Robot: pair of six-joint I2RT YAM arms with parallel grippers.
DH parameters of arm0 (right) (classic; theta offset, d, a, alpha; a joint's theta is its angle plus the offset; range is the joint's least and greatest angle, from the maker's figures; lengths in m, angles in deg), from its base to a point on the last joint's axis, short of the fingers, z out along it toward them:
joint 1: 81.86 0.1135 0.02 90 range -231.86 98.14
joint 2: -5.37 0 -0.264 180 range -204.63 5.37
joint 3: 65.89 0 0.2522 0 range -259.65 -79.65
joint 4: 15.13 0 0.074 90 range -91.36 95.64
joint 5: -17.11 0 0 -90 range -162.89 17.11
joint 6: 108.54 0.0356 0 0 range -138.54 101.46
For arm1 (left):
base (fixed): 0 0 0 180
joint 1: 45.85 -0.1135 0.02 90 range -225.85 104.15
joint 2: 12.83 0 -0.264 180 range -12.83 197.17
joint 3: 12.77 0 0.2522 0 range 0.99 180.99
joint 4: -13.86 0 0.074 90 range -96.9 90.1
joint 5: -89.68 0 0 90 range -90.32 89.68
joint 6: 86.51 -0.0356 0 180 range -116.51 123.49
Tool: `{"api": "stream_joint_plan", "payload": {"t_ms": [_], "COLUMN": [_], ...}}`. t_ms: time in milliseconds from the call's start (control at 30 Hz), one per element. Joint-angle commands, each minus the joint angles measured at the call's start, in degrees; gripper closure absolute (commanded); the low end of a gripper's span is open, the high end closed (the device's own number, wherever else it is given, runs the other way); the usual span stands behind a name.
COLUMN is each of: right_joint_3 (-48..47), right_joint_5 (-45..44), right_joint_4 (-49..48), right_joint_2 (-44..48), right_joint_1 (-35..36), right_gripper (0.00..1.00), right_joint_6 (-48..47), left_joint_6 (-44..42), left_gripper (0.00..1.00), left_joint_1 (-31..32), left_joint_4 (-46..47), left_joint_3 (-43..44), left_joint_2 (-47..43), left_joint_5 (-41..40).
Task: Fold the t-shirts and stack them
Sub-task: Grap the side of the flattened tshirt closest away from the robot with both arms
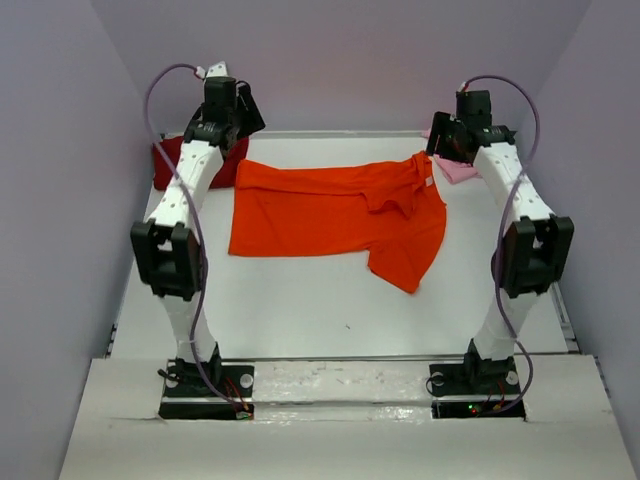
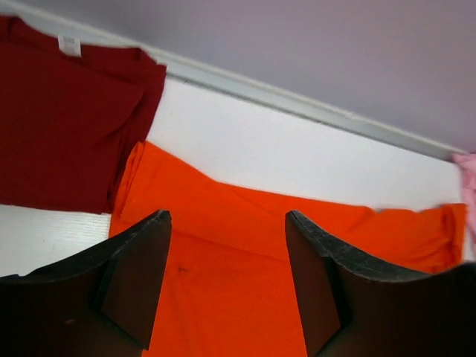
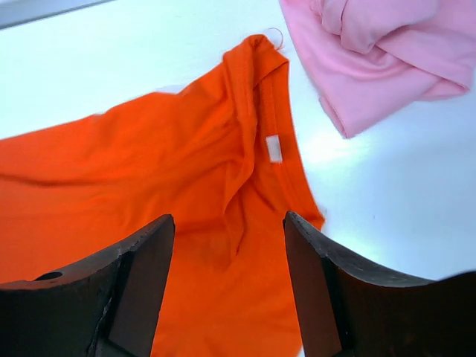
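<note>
While both arms reach to the far side of the table (image 1: 330,300), the orange t-shirt (image 1: 330,215) lies spread under them. The left gripper (image 2: 227,217) hangs over the left end of this shirt, and its jaws stand open with nothing between them; only orange cloth shows below the gap. The right gripper (image 3: 228,220) hangs over the collar end, also open and holding nothing.

The long axis of the orange shirt runs from left to right across the far half of the table. The collar, with its small white label, points to the right, the hem points to the left, and 1 sleeve spreads toward the near edge.

3 t-shirts are counted, 1 of each colour. The dark red t-shirt (image 1: 168,165) lies in the far left corner, just beside the orange hem. The pink t-shirt (image 3: 372,52) lies crumpled in the far right corner, near the collar but apart from it.
</note>
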Motion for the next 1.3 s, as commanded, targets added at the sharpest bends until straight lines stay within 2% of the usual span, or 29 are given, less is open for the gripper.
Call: {"api": "stream_joint_plan", "payload": {"t_ms": [0, 133, 167, 333, 433, 533, 767, 1000, 1267], "right_joint_3": [10.4, 26.4, 32.9, 46.8, 54.5, 59.4, 63.6, 59.9, 54.9], "right_joint_5": [4.9, 9.5, 9.4, 0.7, -2.6, -4.5, -10.3, -14.4, -17.9], "right_joint_4": [-3.6, -7.9, -9.4, -11.5, -12.4, -12.1, -8.3, -4.8, 0.3], "right_joint_2": [13.3, 24.6, 27.0, 37.0, 40.4, 41.6, 39.4, 31.5, 27.3], "right_joint_1": [2.4, 6.4, 8.0, 17.7, 21.1, 24.3, 29.8, 32.2, 32.8], "right_gripper": [0.34, 0.36, 0.36, 0.37, 0.39, 0.4, 0.39, 0.39, 0.39], "right_joint_6": [1.5, 5.0, 5.4, 9.4, 12.3, 14.3, 16.7, 17.0, 16.8], "left_joint_6": [-2.0, -3.6, -4.0, -5.1, -5.1, -5.5, -5.7, -6.4, -6.4], "left_gripper": [0.28, 0.28, 0.28, 0.28, 0.28, 0.28, 0.27, 0.27, 0.27], "left_joint_1": [5.4, 8.2, 8.7, 10.9, 11.5, 12.3, 12.8, 12.8, 12.8], "left_joint_4": [4.8, 2.7, 2.5, 6.7, 8.0, 7.0, 7.5, 6.9, 6.8], "left_joint_3": [-9.2, -21.1, -23.6, -41.1, -46.1, -46.9, -47.6, -47.5, -47.2], "left_joint_2": [-16.3, -22.1, -24.2, -32.4, -34.5, -33.9, -34.6, -36.1, -37.3], "left_joint_5": [-4.1, -2.4, -2.1, -5.3, -4.8, -4.5, -2.7, -3.4, -4.3]}}
